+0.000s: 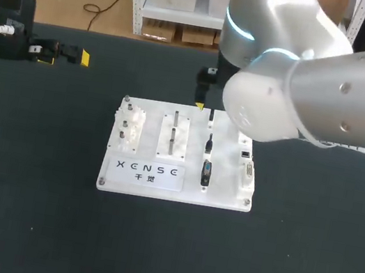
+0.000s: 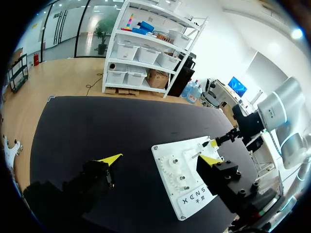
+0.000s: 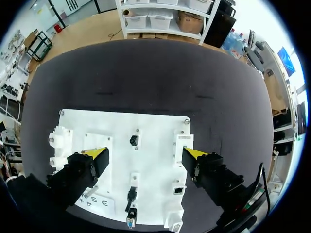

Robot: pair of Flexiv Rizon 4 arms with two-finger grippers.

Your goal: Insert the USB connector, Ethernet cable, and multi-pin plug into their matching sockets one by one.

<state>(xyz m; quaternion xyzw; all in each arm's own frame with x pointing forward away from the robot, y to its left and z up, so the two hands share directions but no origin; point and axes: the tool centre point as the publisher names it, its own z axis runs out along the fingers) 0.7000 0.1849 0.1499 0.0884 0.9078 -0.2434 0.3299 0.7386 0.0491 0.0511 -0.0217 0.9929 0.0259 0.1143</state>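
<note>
L hand [image 2: 161, 158] & R hand [image 3: 145, 152] wide, empty; R arm [image 1: 318, 90] hides board [image 1: 150, 141] corner.

One print only — dark lettering on the label [image 1: 149, 173] at the white board's [image 1: 221, 198] front edge.

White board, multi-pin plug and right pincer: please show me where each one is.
white board [image 1: 222, 199], head view, bare strip near its front edge.
multi-pin plug [image 1: 206, 174], head view, middle of its dark body.
right pincer [image 3: 144, 152], right wrist view, midway between its yellow tips.
</note>
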